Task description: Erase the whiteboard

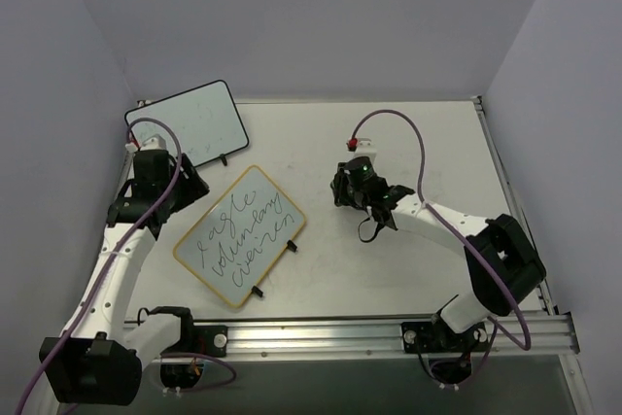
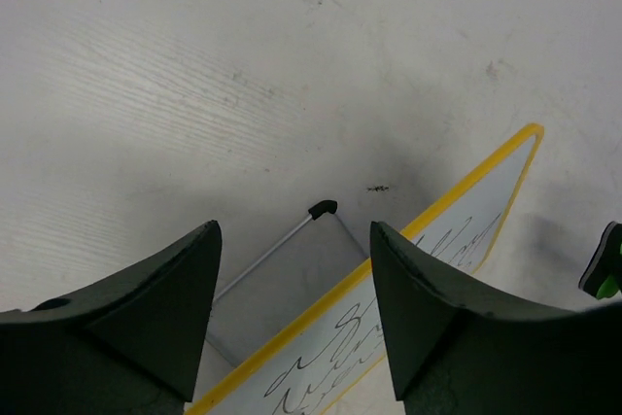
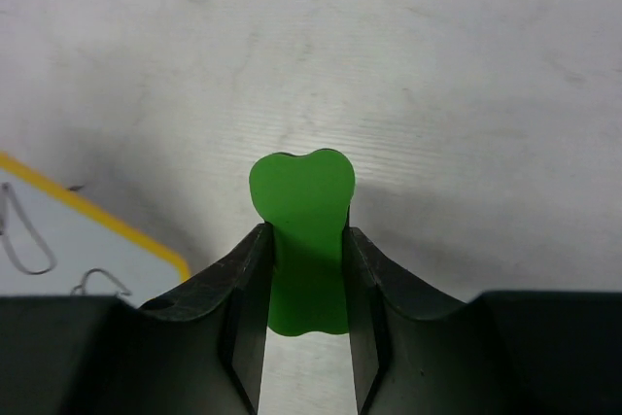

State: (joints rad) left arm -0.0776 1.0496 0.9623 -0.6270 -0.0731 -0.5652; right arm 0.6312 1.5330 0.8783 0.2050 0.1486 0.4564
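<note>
**Black fingers pinch a green eraser; writing not wiped yet**

The right claw is shut tight on the eraser, and the rounded end pokes out in front. It hangs over the bare table, a little to the right of the board. The board leans on its stand between the two arms, turned at a slant, with black writing all over it.

The left claw is wide and holds nothing. It hangs over the far left corner of the board, near a black-rimmed board at the back.

I think the job now is to bring the eraser over to the writing. To do it well, the right claw should set the eraser's end flat on the board. Then it should rub along each line, pressing softly so the board does not slide. The left claw could push down on the yellow rim to keep the board from moving. It should stay off the writing, so it is not in the way.

The top view shows the whole board, all the writing and both arms, but the eraser is hidden there. Only the right wrist view clearly shows the eraser and how it is pinched. The left wrist view shows the empty gap in that claw and the yellow rim just under it.
</note>
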